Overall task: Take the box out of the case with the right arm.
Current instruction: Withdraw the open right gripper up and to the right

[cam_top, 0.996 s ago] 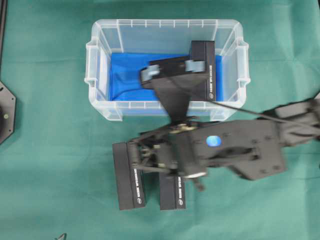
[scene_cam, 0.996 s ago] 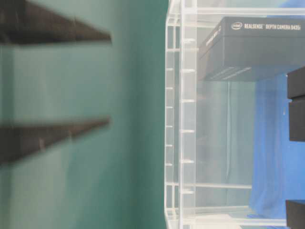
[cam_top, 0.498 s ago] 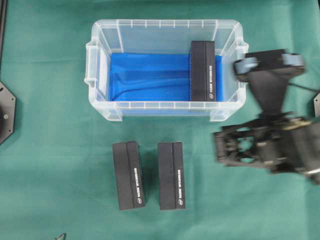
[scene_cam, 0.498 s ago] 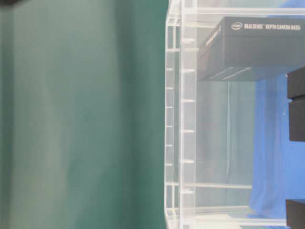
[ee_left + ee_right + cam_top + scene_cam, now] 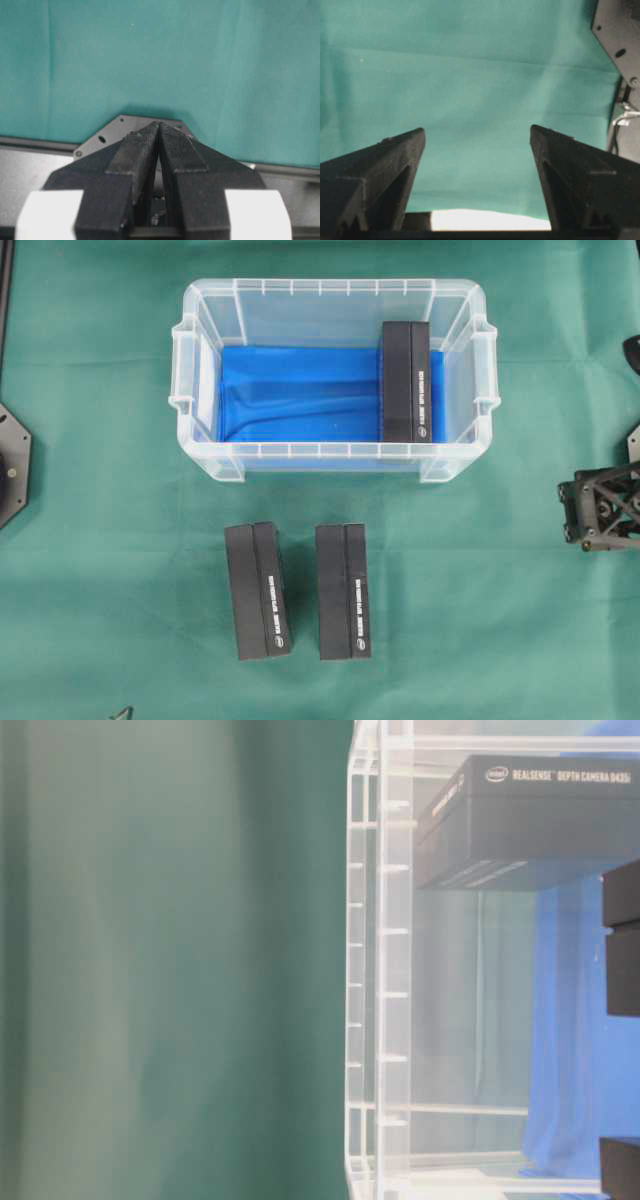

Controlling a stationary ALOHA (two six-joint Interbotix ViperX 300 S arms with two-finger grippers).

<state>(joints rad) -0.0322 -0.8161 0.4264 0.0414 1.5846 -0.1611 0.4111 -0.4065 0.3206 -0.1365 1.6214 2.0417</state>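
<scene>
The clear case (image 5: pixel 200 455) with a blue lining stands at the back middle of the green cloth. One black box (image 5: pixel 405 382) stands inside it against the right end, and shows through the wall in the table-level view (image 5: pixel 530 820). The right arm (image 5: pixel 603 508) is only a black truss piece at the right edge, far from the case. In its wrist view my right gripper (image 5: pixel 477 132) is open over bare cloth with nothing between its fingers. My left gripper (image 5: pixel 159 125) is shut and empty, its tips together above a grey base plate (image 5: pixel 115 131).
Two more black boxes (image 5: pixel 258 590) (image 5: pixel 343 590) lie side by side on the cloth in front of the case. A black mount (image 5: pixel 12 465) sits at the left edge. A black plate (image 5: pixel 620 30) shows at the top right of the right wrist view.
The right arm has swung from above the two boxes in front of the case, rightward, almost out of the overhead view. Its jaws stayed open. No box moved.
</scene>
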